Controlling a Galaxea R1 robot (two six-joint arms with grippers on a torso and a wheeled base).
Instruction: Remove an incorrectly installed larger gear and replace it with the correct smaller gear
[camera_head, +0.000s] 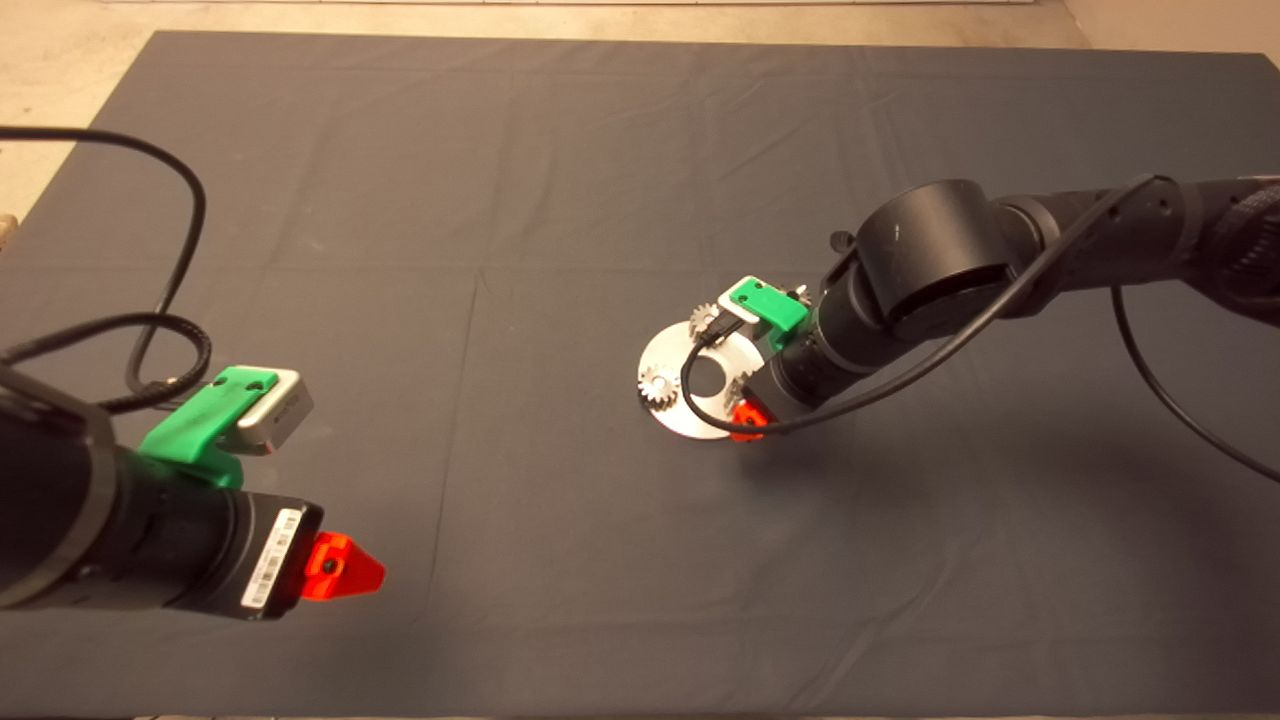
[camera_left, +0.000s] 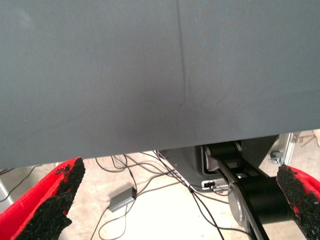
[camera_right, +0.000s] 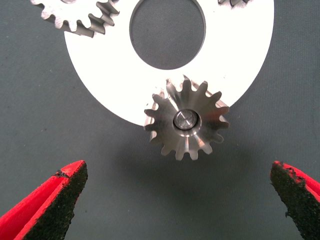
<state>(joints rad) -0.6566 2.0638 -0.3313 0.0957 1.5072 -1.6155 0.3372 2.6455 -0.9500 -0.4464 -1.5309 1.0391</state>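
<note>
The larger gear (camera_right: 186, 125), with shiny flared teeth, sits on a peg at the rim of a round white plate (camera_right: 240, 60). My right gripper (camera_right: 177, 172) hovers over it, open, its red fingers (camera_right: 55, 200) spread wide on both sides of the gear without touching it. In the head view the right gripper (camera_head: 745, 420) is at the plate's (camera_head: 690, 415) near right edge, and the wrist covers the larger gear. The smaller gear is mostly out of view. My left gripper (camera_head: 345, 568) is parked at the lower left, open with nothing in it.
Two small silver gears (camera_head: 660, 383) (camera_head: 705, 320) stand on the plate's left and far rim, around a large centre hole (camera_right: 167, 32). Black cables loop from both arms. The left wrist view shows the mat's edge (camera_left: 150, 150) and floor cables beyond.
</note>
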